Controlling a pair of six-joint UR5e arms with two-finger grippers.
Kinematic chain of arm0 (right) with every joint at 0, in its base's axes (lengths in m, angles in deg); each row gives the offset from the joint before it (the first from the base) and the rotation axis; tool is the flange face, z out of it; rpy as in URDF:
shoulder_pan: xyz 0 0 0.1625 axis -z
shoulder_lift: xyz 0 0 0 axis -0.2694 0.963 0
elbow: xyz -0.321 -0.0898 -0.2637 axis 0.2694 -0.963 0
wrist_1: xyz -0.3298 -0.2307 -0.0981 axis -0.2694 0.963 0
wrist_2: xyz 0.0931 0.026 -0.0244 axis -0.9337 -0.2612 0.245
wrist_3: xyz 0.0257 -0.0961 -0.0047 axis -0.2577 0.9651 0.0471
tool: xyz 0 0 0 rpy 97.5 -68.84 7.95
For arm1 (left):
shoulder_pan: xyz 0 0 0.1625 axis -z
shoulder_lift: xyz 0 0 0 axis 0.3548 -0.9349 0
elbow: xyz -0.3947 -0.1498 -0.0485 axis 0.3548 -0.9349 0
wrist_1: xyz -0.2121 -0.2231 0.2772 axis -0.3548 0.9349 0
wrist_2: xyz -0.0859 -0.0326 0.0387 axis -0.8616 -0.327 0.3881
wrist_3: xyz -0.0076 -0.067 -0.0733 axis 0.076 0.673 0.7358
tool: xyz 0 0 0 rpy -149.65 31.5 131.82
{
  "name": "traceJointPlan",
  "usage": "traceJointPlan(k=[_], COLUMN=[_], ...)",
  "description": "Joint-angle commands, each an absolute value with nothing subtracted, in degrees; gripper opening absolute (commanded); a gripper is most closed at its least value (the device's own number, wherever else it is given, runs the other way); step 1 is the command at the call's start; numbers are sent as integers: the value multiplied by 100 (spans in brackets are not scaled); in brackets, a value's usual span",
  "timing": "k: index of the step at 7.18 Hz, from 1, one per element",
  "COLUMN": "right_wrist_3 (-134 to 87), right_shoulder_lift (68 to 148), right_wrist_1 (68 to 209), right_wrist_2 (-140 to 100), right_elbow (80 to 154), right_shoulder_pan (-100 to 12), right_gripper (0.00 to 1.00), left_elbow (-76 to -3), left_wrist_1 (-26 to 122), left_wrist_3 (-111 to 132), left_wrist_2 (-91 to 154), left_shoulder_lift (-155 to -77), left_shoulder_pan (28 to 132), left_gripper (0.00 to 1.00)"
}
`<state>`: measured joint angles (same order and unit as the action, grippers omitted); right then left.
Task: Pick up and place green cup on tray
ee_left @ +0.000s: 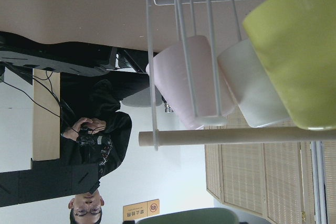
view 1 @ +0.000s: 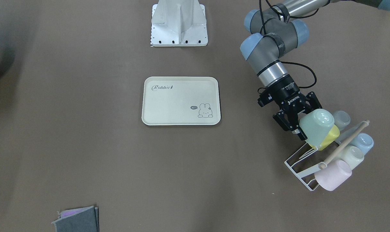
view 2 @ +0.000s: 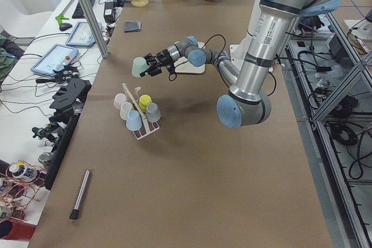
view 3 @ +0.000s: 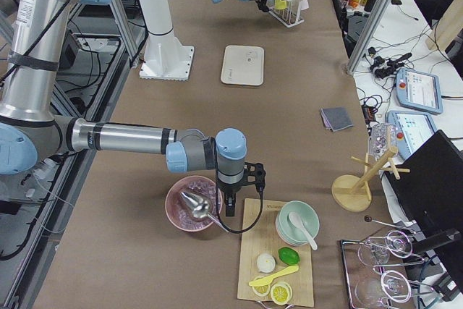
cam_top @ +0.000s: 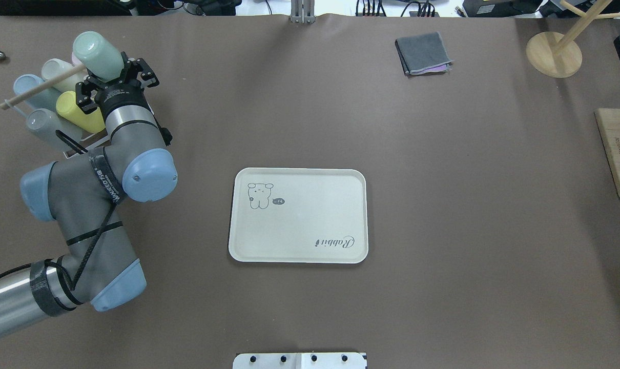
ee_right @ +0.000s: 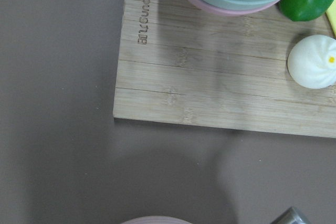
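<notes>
One green cup (view 1: 317, 128), gripped in left hand (view 1: 309, 120)

- Pale mint green on the green cup (view 1: 316, 127).
- Cream on the tray (view 1: 175, 108), with grey "Rabbit" script and a grey bunny print.
- Yellow-green on one racked cup (view 1: 331, 137), soft pink on another (view 1: 333, 175).
- White on the wire rack (view 1: 297, 175).
- Plain brown across the surface (view 1: 85, 129).
- Dark grey over purple on the folded cloth (cam_top: 424, 53).

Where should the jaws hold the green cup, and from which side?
Across the smooth side wall, coming from the side, as the left gripper holds the green cup now. The cup is tilted mouth-down with its closed base up and away from the gripper, so the round wall faces the jaws; a hold across its width probably suits.
</notes>
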<state>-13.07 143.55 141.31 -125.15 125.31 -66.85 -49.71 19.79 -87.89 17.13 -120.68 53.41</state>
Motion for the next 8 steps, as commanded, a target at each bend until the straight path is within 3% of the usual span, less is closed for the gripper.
traceJointPlan(k=[1, 3, 5, 8], right_wrist_3=[-1329, -1321, -1329, -1347], right_shoulder_lift=[14329, 14347, 14338, 14347], right_wrist_1=[14132, 14105, 14114, 14140], right_wrist_2=[-12597, -13027, -13230, -13537], right_elbow=[12416, 12407, 12380, 12371], right_shoulder_pan=[-6751, -6926, -7050, -7120], right_gripper=[100, 100, 100, 100], left_elbow=[-5140, -5096, -5079, -5070], left_wrist_1=[3103, 4220, 5766, 6814], left_wrist_3=[-9208, -9156, -8633, -6745], left_wrist_2=[1439, 939, -505, -1800], left_shoulder_lift=[-12046, -12072, -12037, -12090], left_shoulder_pan=[5348, 5348, 5374, 5348], left_gripper=[59, 48, 48, 42])
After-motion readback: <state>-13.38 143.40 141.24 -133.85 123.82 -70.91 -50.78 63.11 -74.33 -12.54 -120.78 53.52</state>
